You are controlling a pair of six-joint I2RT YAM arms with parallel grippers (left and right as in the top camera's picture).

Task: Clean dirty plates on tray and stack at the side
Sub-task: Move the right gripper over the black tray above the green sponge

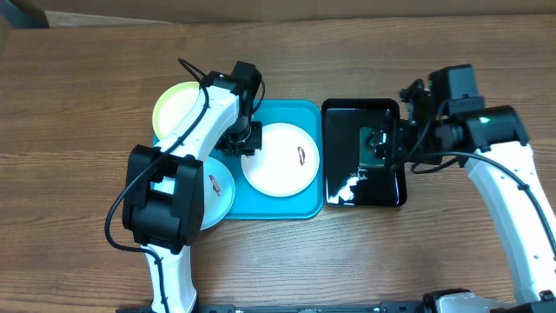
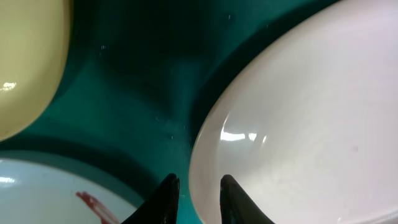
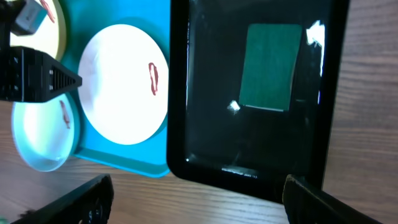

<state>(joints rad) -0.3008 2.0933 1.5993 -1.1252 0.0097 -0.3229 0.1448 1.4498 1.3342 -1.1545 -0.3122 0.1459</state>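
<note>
Straddling the rim of the white plate point(image 2: 298, 124) narrowly, grip unclear, the left end effector point(image 2: 197, 186) could slip, tipping it; the right end effector point(image 3: 199, 193) gapes empty.

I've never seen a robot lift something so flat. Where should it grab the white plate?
The white plate lies flat on the tray, so only its raised rim offers a hold. Probably best at its left edge, the left gripper coming from the left, a finger each side of the lip; the smear sits opposite.
</note>
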